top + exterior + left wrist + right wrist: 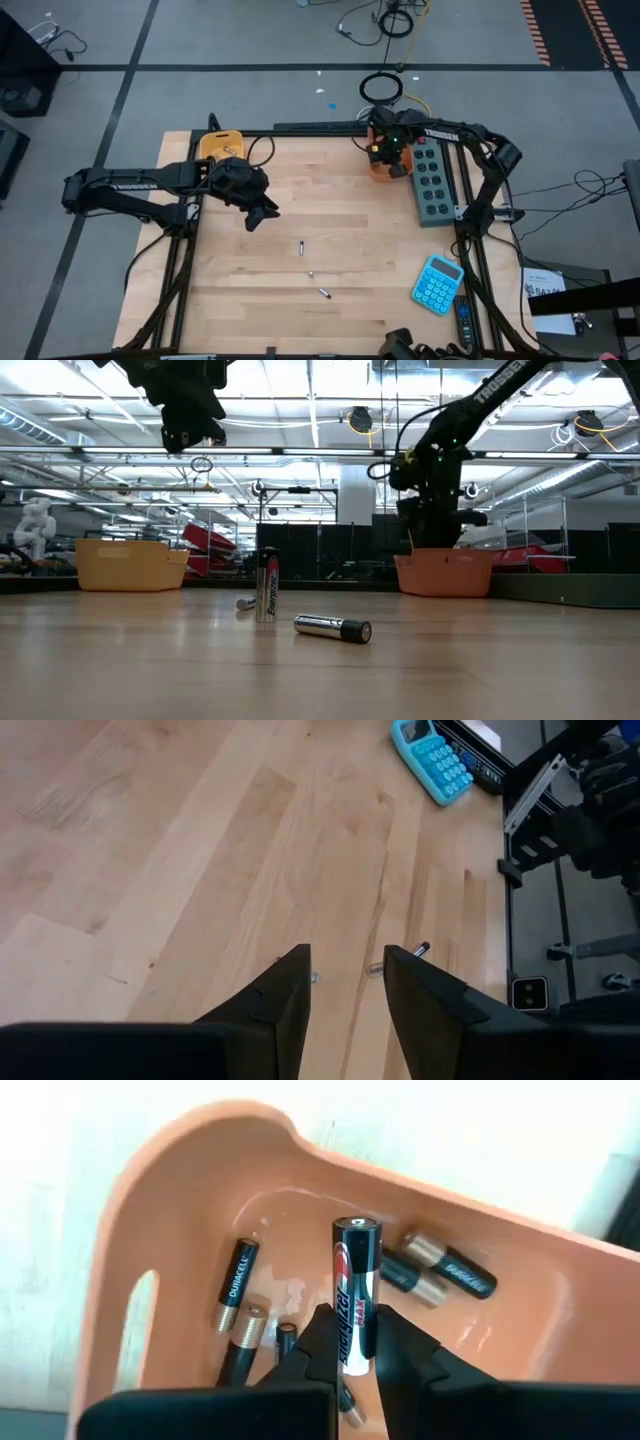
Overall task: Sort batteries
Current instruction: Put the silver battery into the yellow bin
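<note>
Three silvery batteries lie apart on the wooden table: one (301, 247) stands upright (266, 588), and two (310, 274) (324, 293) lie on their sides. My left gripper (262, 215) hangs open and empty well above the table, to the left of them (347, 960). My right gripper (392, 152) is over the orange bin (385, 165) at the far right and is shut on a black and silver battery (357, 1295). Several more batteries (235, 1285) lie on the bin's floor. A yellow bin (220, 145) stands at the far left. My right gripper pinches one end of the battery between its two fingertips (320, 1340). The fingers come from above and point down into the orange bin. The battery sticks out across the fingertips, its free end (357, 1228) tipped up above the bin's floor.
A blue calculator (437, 283) lies near the table's front right corner. A grey power strip (435, 180) lies along the right edge beside the orange bin. Bare wood lies between the two arms around the three loose batteries.
</note>
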Motion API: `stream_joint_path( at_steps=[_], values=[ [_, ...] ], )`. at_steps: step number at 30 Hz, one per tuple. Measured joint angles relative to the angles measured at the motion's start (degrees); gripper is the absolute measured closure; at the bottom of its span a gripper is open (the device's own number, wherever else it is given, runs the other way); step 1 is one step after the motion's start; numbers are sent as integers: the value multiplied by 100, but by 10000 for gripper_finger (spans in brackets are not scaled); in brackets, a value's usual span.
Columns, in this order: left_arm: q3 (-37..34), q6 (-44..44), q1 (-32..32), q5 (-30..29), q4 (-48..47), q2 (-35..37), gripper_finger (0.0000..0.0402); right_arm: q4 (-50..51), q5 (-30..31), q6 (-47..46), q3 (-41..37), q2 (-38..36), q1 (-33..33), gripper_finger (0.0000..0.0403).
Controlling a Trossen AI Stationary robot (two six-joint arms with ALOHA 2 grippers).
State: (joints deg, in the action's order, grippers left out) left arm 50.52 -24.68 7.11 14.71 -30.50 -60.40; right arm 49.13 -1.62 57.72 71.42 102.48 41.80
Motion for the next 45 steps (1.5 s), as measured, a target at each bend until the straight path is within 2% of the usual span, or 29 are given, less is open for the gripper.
stream_joint_path(
  at_steps=[4, 7, 13, 16, 19, 25, 31, 45],
  values=[
    [40, -40, 0, -462, 25, 0, 265, 13, -72, -229, 10, -339, -98, 382],
    [60, 140, 0, -911, 394, 0, 265, -18, -414, -726, 111, -675, -344, 382],
    [70, 1692, 16, -1754, 816, -240, 265, -376, -1377, -2179, 330, -913, -1125, 382],
    [69, 2301, 37, -1810, 1122, -513, 265, -746, -1678, -2756, 414, -829, -1582, 382],
    [70, 2587, 37, -1834, 1389, -817, 264, -1163, -1677, -3155, 490, -754, -2013, 382],
    [68, 2271, 42, -1846, 1775, -1181, 226, -1884, -1213, -3844, 492, -713, -2511, 382],
    [70, 2049, 42, -1842, 2288, -1449, 189, -2350, -1194, -4308, 494, -666, -2681, 382],
    [70, 1749, 24, -1800, 2930, -1703, 216, -2856, -1203, -4488, 498, -552, -2992, 382]
  ],
)
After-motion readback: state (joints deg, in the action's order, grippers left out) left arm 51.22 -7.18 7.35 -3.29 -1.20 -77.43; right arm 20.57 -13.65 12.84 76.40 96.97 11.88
